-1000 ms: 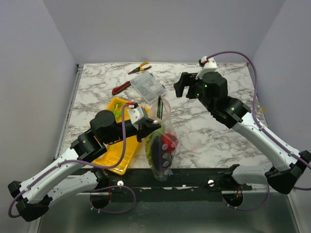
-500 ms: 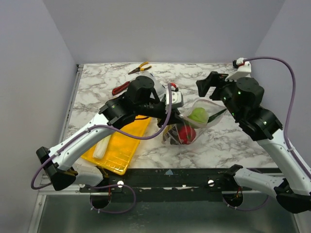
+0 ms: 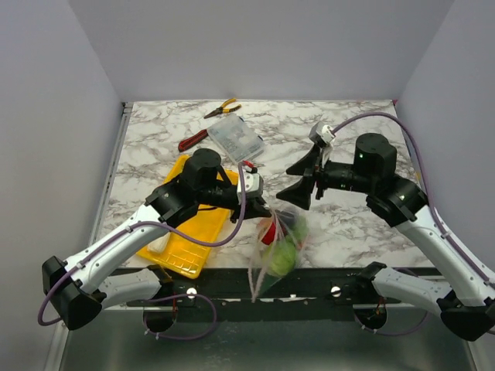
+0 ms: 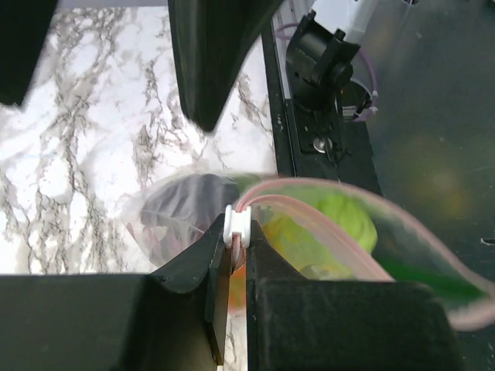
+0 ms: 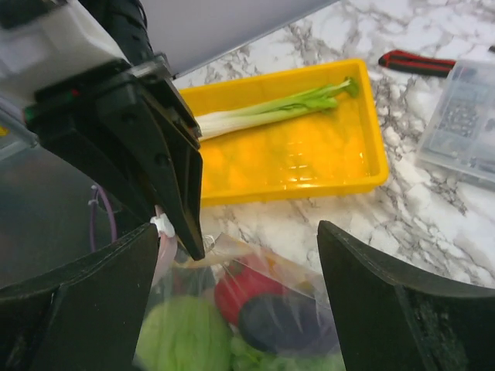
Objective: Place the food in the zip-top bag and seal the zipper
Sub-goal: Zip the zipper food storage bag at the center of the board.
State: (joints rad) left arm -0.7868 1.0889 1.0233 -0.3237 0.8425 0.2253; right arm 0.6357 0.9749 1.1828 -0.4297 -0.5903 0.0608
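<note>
Zip-top bag (image 3: 272, 251): 1, clear, hanging over the near edge of the table (image 3: 348, 224) at 6 o'clock, mouth up, loose end of the mouth drooping past the edge. Its zipper (image 4: 271, 202) is 1 pink strip, with the mouth gaping open and 1 white slider (image 4: 237, 222) at one end. Left gripper (image 3: 261, 207) is pinched tight on the zipper at the slider and holds the bag up. Right gripper (image 3: 288, 185) is spread wide with nothing in it, at about 1 o'clock of the bag mouth and close to it, not touching.

Inside the bag: 1 red tomato (image 5: 241, 286), 1 green cabbage (image 5: 182, 336), 1 purple eggplant (image 5: 282, 321) and some leafy greens (image 5: 251, 359), leaf count cannot tell.

1 yellow tray (image 5: 309, 166) sits at 8 o'clock on the table, with 1 leek (image 5: 271, 112) lying in it. 1 clear box (image 3: 236, 137) is at 11 o'clock. 2 tools: red cutter (image 3: 193, 140) just beside the box, yellow-handled pliers (image 3: 220, 108) near the far edge.
</note>
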